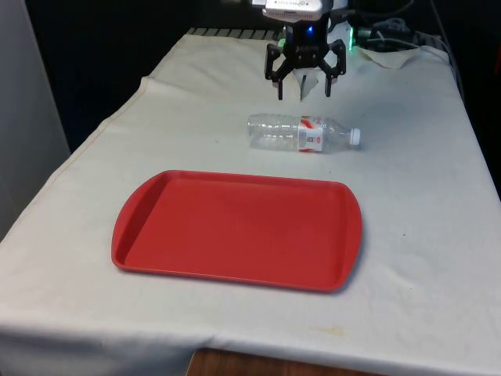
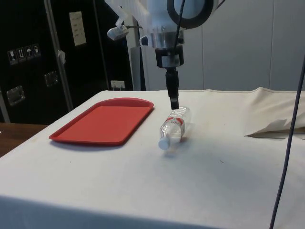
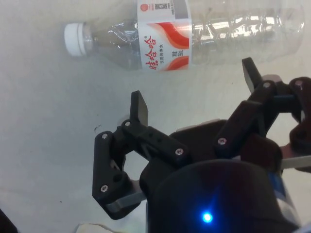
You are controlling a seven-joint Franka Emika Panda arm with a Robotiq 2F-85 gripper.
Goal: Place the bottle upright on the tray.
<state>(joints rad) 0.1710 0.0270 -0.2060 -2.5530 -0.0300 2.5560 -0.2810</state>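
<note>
The clear plastic water bottle [image 1: 304,133] lies on its side on the white cloth [image 1: 423,196], just beyond the far edge of the red tray [image 1: 235,229], white cap [image 1: 355,137] towards the front view's right. The gripper [image 1: 304,88] hovers above and slightly behind it, fingers spread wide, probably lining up to close across the ribbed, thin-walled body.

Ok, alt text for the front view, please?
A clear plastic water bottle with a red-and-white label lies on its side on the white cloth, just beyond an empty red plastic tray. The black two-finger end effector hovers open behind the bottle, touching nothing.
</note>
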